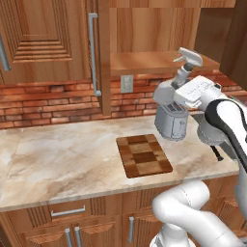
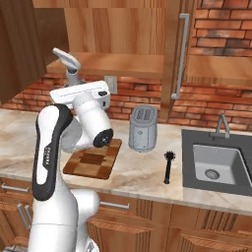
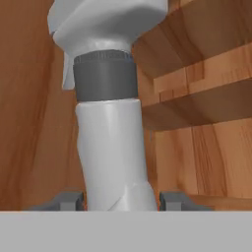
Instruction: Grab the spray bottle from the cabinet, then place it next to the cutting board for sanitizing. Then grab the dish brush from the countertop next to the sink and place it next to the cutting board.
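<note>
The pale grey spray bottle (image 3: 110,138) stands upright between my fingertips, and my gripper (image 3: 120,199) is shut on its lower body. From the base views the spray bottle (image 1: 185,66) (image 2: 72,66) sticks up out of my hand at the front edge of the open cabinet's wooden shelf (image 1: 144,62) (image 2: 118,64). The checkered cutting board (image 1: 143,155) (image 2: 93,160) lies on the countertop (image 1: 62,154) below my hand. The black dish brush (image 2: 168,167) lies on the counter just left of the sink (image 2: 188,160).
A silver toaster (image 1: 172,120) (image 2: 142,128) stands behind the board, right under my wrist. The cabinet door (image 1: 43,38) with its bar handle (image 1: 92,53) hangs to the left. A curved faucet (image 2: 221,125) rises behind the sink. A brick wall backs the counter.
</note>
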Controlling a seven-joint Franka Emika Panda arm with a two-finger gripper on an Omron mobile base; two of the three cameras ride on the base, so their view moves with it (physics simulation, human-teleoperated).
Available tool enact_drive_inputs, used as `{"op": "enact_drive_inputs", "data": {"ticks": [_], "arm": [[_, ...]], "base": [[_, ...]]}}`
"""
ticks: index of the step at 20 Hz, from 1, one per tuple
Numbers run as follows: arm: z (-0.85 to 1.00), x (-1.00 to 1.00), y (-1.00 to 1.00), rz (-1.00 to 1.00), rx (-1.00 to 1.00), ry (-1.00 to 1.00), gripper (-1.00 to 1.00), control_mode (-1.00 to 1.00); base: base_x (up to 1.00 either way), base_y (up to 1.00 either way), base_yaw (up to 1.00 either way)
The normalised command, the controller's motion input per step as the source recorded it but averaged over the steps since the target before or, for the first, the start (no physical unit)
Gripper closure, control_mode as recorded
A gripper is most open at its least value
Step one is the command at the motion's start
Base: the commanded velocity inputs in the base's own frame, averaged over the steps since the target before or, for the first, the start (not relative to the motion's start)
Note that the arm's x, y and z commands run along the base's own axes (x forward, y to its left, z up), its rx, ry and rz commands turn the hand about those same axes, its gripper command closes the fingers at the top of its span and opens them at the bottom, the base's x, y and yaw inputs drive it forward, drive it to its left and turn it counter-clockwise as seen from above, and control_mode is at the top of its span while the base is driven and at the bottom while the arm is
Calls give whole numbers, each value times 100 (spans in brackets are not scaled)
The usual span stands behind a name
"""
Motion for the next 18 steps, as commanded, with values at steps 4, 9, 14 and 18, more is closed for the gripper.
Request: {"op": "enact_drive_inputs", "data": {"ticks": [4, 9, 14, 18], "arm": [[-34, 6, 5, 30, -12, -28, 100, -100], [-28, 7, 24, 28, -13, -9, 100, -100], [-22, 3, 11, 26, -14, -1, 100, -100], [-14, 9, 5, 24, -18, 0, 100, -100]], "base": [[0, 0, 0], [0, 0, 0], [0, 0, 0], [0, 0, 0]]}}
